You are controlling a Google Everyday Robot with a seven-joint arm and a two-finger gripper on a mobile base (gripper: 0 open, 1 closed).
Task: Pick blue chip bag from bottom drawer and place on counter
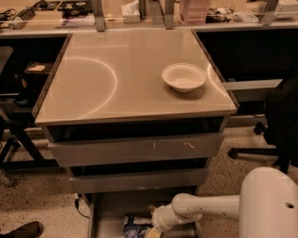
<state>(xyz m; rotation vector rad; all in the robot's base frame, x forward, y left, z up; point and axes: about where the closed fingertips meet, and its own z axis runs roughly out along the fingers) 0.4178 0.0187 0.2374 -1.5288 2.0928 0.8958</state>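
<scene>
From my station I see the arm (219, 207) reaching in from the lower right of the frame, its white wrist bent down into the bottom drawer (107, 211), which stands pulled out at the bottom centre. The hand (152, 231) sits low inside that drawer, right at the bottom edge of the frame and against the right side of the blue chip bag (136, 225). It is partly cut off there, but it is open and not gripping the bag. The bag lies on the drawer floor, roughly mid-width and just left of the hand, with its dark blue and white foil showing. Above the open drawer are two closed grey fronts, and the upper one (135, 148) carries pale scratches right of centre. The counter (93, 79) fills the middle of the frame, glossy beige with a curved light reflection on its left half. A white bowl (184, 77) stands on it toward the right edge. A cluttered workbench (139, 11) runs along the top, a dark chair (279, 121) stands at the right, and a shoe (21, 230) shows at the lower left.
</scene>
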